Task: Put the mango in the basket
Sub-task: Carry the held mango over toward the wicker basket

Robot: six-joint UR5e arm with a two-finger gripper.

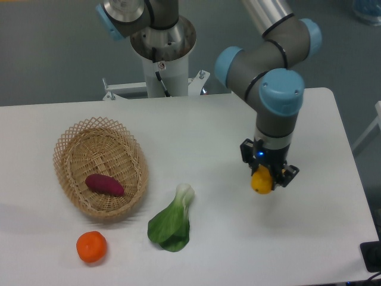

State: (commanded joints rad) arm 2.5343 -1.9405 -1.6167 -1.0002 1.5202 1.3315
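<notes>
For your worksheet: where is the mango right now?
The mango is held in the end effector above the table's right side, right of the bok choy.

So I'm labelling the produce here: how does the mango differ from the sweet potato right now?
The mango is yellow-orange, while the sweet potato is dark purple. The mango is clamped in the gripper at the right of the table, partly hidden by its fingers; the sweet potato lies free and fully visible inside the basket at the left. Both look smooth and oblong.
</notes>
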